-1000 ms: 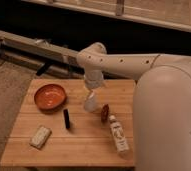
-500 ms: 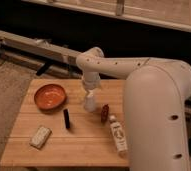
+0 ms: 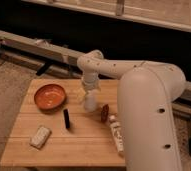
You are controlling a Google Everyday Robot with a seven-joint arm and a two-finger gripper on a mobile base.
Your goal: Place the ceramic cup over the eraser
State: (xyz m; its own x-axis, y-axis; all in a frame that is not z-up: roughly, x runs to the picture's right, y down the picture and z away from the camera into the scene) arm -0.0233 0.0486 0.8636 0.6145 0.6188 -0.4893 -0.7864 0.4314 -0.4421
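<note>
The ceramic cup (image 3: 90, 102) is small and white, near the middle of the wooden table (image 3: 84, 145). My gripper (image 3: 89, 91) points down right at the cup's top and hides its rim. The eraser (image 3: 66, 118) is a slim black bar lying flat on the table, to the front left of the cup and apart from it. The cup rests on the table and is not held.
An orange bowl (image 3: 50, 96) stands at the back left. A pale beige block (image 3: 40, 136) lies at the front left. A dark red oval piece (image 3: 105, 112) and a white labelled bottle (image 3: 116, 134) lie right of the cup. My white arm fills the right side.
The gripper has moved down and sideways, and the cup has stayed in nearly the same spot. The white arm link on the right fills less of the view than a second ago.
</note>
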